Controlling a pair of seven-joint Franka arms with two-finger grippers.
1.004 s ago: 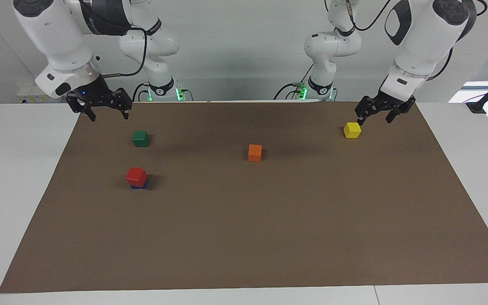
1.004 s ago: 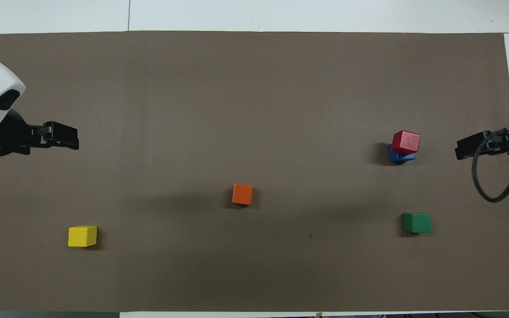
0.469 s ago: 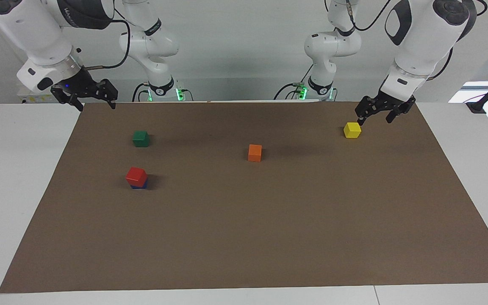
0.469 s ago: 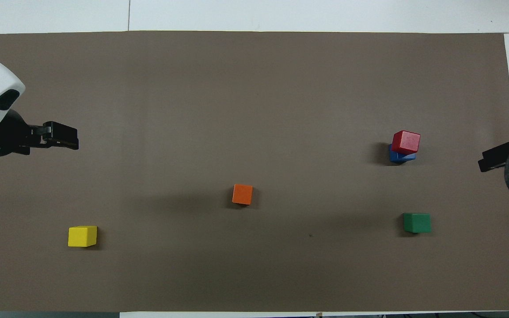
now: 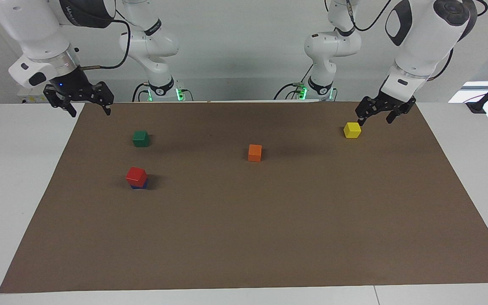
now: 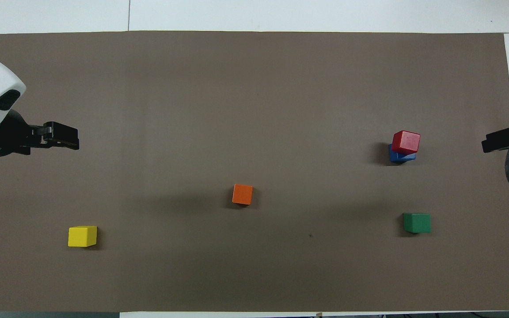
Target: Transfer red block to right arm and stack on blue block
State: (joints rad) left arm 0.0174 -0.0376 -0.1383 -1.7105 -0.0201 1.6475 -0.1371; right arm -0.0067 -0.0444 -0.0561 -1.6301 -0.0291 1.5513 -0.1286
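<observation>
The red block (image 5: 136, 175) sits on top of the blue block (image 5: 140, 185), a little askew, toward the right arm's end of the mat; the stack also shows in the overhead view, red block (image 6: 406, 141) on blue block (image 6: 397, 157). My right gripper (image 5: 89, 111) is open and empty, raised over the mat's edge at its own end, well apart from the stack; it also shows in the overhead view (image 6: 497, 142). My left gripper (image 5: 375, 120) is open and empty, raised beside the yellow cube, and waits; it also shows in the overhead view (image 6: 66, 139).
A green cube (image 5: 140, 138) lies nearer to the robots than the stack. An orange cube (image 5: 254, 152) lies mid-mat. A yellow cube (image 5: 352, 130) lies toward the left arm's end. All rest on a brown mat (image 5: 269, 237) on the white table.
My right gripper has drawn away from the stack, out toward its own end of the table, and stays open. The stack, the other cubes and the left arm have not moved.
</observation>
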